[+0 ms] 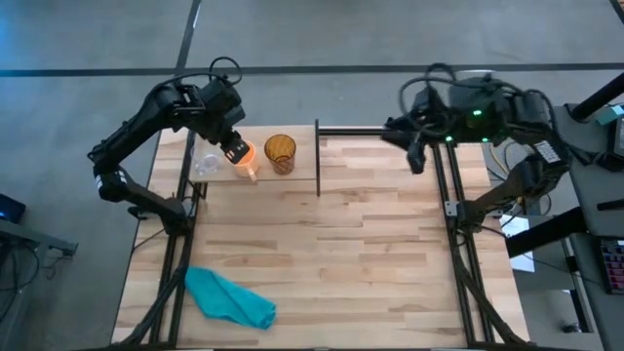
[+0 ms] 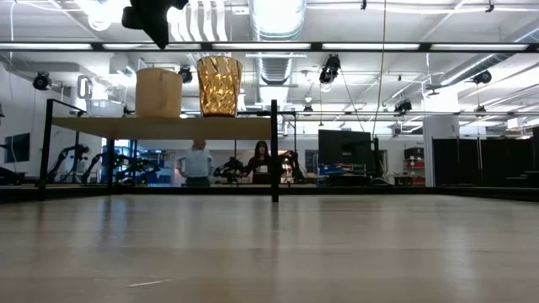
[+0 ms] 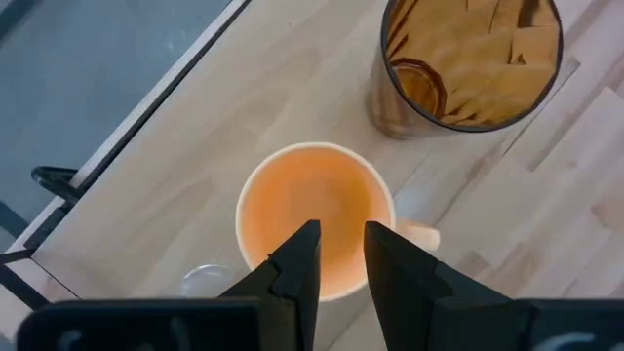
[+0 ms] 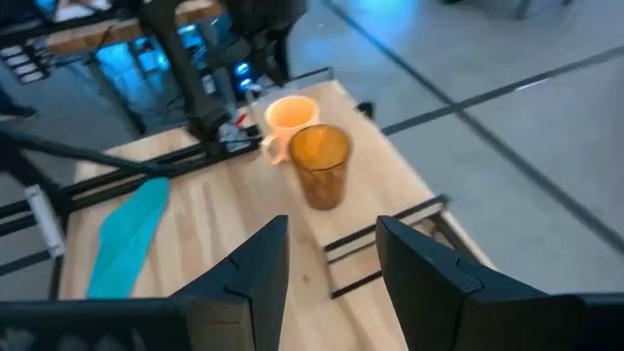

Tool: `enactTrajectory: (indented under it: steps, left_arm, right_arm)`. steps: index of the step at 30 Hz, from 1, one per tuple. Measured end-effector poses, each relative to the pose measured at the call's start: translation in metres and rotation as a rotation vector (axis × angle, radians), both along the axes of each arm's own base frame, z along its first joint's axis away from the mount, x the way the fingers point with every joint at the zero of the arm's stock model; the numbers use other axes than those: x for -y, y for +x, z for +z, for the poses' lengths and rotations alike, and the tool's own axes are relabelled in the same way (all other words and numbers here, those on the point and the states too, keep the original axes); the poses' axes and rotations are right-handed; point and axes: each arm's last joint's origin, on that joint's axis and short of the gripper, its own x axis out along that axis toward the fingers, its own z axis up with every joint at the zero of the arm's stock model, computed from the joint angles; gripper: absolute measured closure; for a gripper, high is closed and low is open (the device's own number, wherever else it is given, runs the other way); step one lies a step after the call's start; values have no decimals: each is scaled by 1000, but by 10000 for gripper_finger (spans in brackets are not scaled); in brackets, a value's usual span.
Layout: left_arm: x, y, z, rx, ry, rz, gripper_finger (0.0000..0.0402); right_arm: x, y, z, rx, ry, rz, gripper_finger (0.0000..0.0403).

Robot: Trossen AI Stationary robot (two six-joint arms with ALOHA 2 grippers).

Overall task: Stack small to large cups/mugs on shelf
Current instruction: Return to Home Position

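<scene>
The clear cup (image 1: 207, 164), orange mug (image 3: 312, 200) and brown cup (image 1: 280, 153) stood small-to-big at the shelf's (image 2: 168, 127) left end, so the left tool (image 3: 339, 232) hung empty, barely open, above the mug, and the right tool (image 4: 331, 226) was moving, partly open.

Crumpled teal cloth (image 1: 230, 298), distant people (image 2: 197, 162)

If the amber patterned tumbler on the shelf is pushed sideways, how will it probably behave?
The amber tumbler is tall and narrower at its base, so it may tip rather than slide. It looks like glass: probably slippery and fragile.
</scene>
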Motion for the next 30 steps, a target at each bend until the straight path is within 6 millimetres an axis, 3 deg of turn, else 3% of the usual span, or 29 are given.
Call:
enactTrajectory:
  steps: [8, 12, 18, 22, 30]
  left_arm:
    - [-3, 4, -3, -19, -11, 0, 333]
    - [-3, 4, -3, -32, 11, -55, 333]
    - [1, -2, 2, 1, 38, -65, 333]
    - [8, -14, 10, 36, 56, -61, 333]
    - [35, -61, 31, 185, 90, 14, 333]
  right_arm:
    - [-1, -60, 19, 112, -51, -84, 252]
    - [-3, -78, 14, 109, -52, -84, 252]
    - [-1, -86, -22, 29, -28, -172, 252]
    - [-2, -92, -47, 74, -20, -187, 252]
    - [-3, -107, -105, 264, 22, -168, 252]
